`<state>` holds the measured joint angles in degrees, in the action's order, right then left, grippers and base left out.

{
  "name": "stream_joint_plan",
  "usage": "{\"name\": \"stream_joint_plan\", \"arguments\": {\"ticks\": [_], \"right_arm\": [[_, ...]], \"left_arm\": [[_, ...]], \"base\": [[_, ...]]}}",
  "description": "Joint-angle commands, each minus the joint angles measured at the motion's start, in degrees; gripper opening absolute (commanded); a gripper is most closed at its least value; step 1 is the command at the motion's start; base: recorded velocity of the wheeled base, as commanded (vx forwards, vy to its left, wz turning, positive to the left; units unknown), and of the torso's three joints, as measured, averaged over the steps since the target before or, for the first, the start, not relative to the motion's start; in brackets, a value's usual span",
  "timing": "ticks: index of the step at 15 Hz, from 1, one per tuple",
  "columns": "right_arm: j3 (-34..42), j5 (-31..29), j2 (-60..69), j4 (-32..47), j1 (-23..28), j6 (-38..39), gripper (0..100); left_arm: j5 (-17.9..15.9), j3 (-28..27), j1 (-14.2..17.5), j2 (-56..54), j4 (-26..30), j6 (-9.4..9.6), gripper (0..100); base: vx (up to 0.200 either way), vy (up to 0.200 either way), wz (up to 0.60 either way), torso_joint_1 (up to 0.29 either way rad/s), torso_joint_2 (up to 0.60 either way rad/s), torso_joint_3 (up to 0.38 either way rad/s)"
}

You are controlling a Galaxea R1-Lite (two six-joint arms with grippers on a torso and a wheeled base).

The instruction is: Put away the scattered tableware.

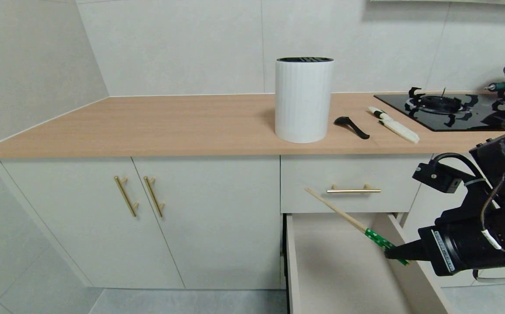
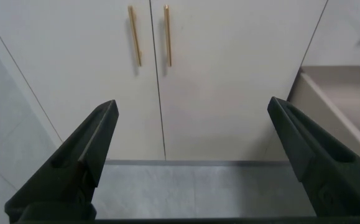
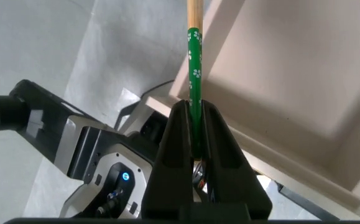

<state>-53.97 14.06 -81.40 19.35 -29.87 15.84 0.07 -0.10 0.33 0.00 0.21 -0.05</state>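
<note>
A: Head view, lower right: what has the right tool (image 1: 394,254) got?
B: It pinches a green-ended chopstick (image 1: 344,216), perhaps a pair, over the open drawer (image 1: 339,270).
A: Around it?
B: A white holder (image 1: 303,100), black spoon (image 1: 351,127) and knife (image 1: 394,124) on the desk (image 1: 147,126), upper centre; left tool (image 2: 192,107) spread.

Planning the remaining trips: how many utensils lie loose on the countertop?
2: a black spoon beside the white holder, and a white knife between that spoon and the stove. Another could be hidden behind the holder.
</note>
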Motion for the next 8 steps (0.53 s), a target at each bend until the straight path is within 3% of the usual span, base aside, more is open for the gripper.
{"name": "stream_joint_plan", "arguments": {"ticks": [1,8], "right_arm": [[0.00,0.01,-1.22,-0.01,-0.02,-0.02,0],[0.00,-0.08,-3.24,-0.10,0.07,0.07,0]], "left_arm": [[0.01,0.01,0.02,0.09,-0.03,-0.04,100],[0.01,0.01,0.02,0.09,-0.03,-0.04,100]], "base": [[0.000,0.000,0.00,-0.144,0.48,0.310],[0.000,0.000,0.00,-0.098,0.41,0.300]]}}
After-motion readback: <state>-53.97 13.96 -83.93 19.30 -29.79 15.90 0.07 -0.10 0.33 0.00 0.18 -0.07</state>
